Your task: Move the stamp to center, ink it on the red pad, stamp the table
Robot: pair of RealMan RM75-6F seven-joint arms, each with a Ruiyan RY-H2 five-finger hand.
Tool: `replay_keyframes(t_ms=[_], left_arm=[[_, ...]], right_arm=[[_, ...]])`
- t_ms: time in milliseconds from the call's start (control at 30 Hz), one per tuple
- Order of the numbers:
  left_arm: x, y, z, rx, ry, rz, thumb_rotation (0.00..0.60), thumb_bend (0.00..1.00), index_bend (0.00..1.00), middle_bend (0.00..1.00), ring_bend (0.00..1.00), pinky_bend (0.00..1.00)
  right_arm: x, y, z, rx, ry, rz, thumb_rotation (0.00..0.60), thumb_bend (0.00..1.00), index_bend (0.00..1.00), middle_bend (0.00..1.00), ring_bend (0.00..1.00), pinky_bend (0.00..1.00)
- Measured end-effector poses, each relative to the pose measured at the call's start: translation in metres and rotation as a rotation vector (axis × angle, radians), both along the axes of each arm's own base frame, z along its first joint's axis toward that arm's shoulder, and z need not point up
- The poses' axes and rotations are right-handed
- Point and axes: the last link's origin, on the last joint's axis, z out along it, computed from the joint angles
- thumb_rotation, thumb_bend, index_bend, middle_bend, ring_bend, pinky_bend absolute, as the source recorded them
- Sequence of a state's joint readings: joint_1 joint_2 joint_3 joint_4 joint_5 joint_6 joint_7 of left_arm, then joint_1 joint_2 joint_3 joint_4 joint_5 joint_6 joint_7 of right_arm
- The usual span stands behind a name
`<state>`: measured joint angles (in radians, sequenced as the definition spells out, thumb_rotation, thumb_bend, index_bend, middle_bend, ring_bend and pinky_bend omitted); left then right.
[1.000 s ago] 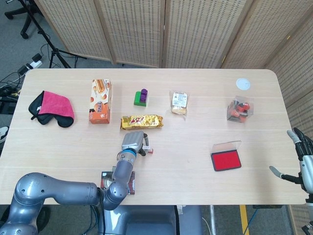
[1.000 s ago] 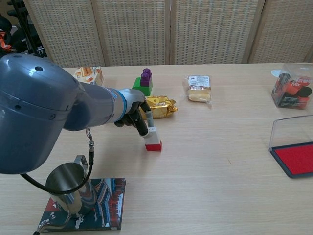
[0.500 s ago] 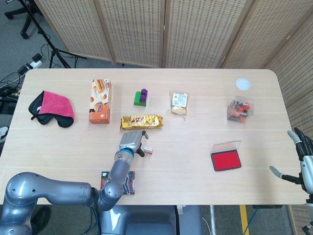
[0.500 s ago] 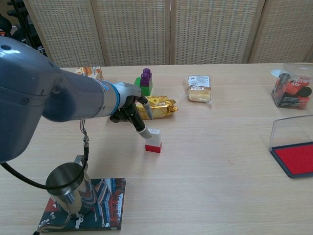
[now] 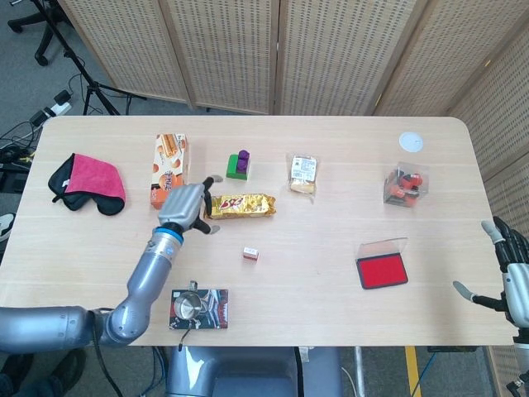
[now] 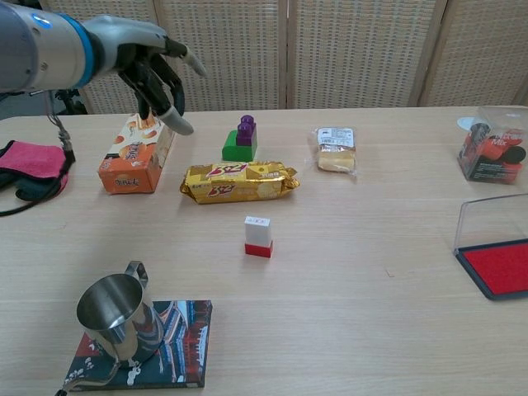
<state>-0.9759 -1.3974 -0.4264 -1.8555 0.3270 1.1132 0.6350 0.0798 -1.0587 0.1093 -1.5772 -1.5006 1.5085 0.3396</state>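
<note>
The stamp (image 5: 250,254) (image 6: 258,237), a small white block with a red base, stands upright by itself near the middle of the table. The red ink pad (image 5: 382,271) (image 6: 502,266) lies open at the right, its clear lid raised behind it. My left hand (image 5: 185,206) (image 6: 153,62) is lifted off the table to the left of the stamp, fingers spread, holding nothing. My right hand (image 5: 512,277) hangs past the table's right edge, fingers apart and empty.
A gold snack bar (image 5: 240,205) (image 6: 239,181) lies just behind the stamp. Further back are an orange box (image 5: 169,171), a green and purple block (image 5: 240,164) and a wrapped snack (image 5: 302,173). A steel cup (image 6: 115,318) stands on a coaster at front left. A pink cloth (image 5: 88,183) lies far left.
My left hand has let go of the stamp, risen and drawn back to the left with fingers spread. The stamp stays standing where it was. The right hand barely moved.
</note>
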Motion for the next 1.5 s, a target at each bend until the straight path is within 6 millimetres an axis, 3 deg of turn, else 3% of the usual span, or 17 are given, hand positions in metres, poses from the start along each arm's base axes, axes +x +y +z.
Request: replay_keyframes(t_ms=[67, 200, 400, 500, 567, 633, 667, 767, 933, 1133, 1300, 1500], left_arm=[[-0.011, 0.002, 0.014, 0.045, -0.002, -0.024, 0.6, 0.1, 0.08, 0.2, 0.19, 0.21], [-0.042, 0.003, 0.045, 0.141, 0.0, -0.058, 0.6, 0.08, 0.07, 0.01, 0.03, 0.07], [-0.099, -0.003, 0.082, 0.246, -0.028, -0.084, 0.6, 0.05, 0.04, 0.0, 0.0, 0.0], [-0.142, -0.018, 0.1, 0.288, -0.023, -0.059, 0.6, 0.03, 0.0, 0.0, 0.0, 0.0], [-0.172, -0.034, 0.115, 0.311, 0.009, -0.022, 0.6, 0.03, 0.0, 0.0, 0.0, 0.0], [-0.196, -0.05, 0.131, 0.336, 0.051, 0.022, 0.6, 0.03, 0.0, 0.0, 0.0, 0.0], [-0.203, -0.055, 0.137, 0.343, 0.067, 0.037, 0.6, 0.03, 0.0, 0.0, 0.0, 0.0], [-0.207, -0.065, 0.15, 0.354, 0.1, 0.056, 0.6, 0.04, 0.0, 0.0, 0.0, 0.0], [-0.204, -0.082, 0.159, 0.385, 0.114, 0.06, 0.6, 0.04, 0.0, 0.0, 0.0, 0.0], [-0.195, -0.102, 0.167, 0.398, 0.119, 0.03, 0.6, 0.05, 0.0, 0.0, 0.0, 0.0], [-0.195, -0.108, 0.169, 0.383, 0.124, 0.031, 0.6, 0.05, 0.0, 0.0, 0.0, 0.0], [-0.2, -0.106, 0.168, 0.309, 0.134, 0.067, 0.6, 0.06, 0.0, 0.0, 0.0, 0.0]], right_arm=[[0.0, 0.0, -0.003, 0.006, 0.014, -0.001, 0.6, 0.0, 0.01, 0.0, 0.0, 0.0], [0.002, -0.002, -0.011, 0.018, 0.05, -0.004, 0.6, 0.0, 0.01, 0.0, 0.0, 0.0], [0.001, -0.009, -0.017, 0.017, 0.086, -0.032, 0.6, 0.0, 0.01, 0.0, 0.0, 0.0], [0.001, -0.017, -0.02, 0.014, 0.104, -0.057, 0.6, 0.0, 0.0, 0.06, 0.02, 0.0], [0.005, -0.024, -0.022, 0.017, 0.129, -0.06, 0.6, 0.0, 0.0, 0.19, 0.13, 0.11], [0.013, -0.034, -0.023, 0.025, 0.16, -0.046, 0.6, 0.0, 0.0, 0.34, 0.35, 0.4], [0.018, -0.039, -0.024, 0.031, 0.174, -0.038, 0.6, 0.0, 0.0, 0.38, 0.4, 0.49], [0.036, -0.056, -0.029, 0.073, 0.215, -0.011, 0.6, 0.0, 0.0, 0.52, 0.58, 0.72], [0.073, -0.081, -0.042, 0.211, 0.179, 0.016, 0.6, 0.0, 0.0, 0.7, 0.79, 0.97], [0.134, -0.112, -0.06, 0.359, 0.126, 0.087, 0.6, 0.0, 0.0, 0.85, 0.96, 1.0], [0.172, -0.138, -0.076, 0.411, 0.121, 0.094, 0.6, 0.0, 0.0, 0.91, 1.0, 1.0], [0.213, -0.161, -0.114, 0.51, 0.097, 0.044, 0.6, 0.0, 0.03, 0.95, 1.0, 1.0]])
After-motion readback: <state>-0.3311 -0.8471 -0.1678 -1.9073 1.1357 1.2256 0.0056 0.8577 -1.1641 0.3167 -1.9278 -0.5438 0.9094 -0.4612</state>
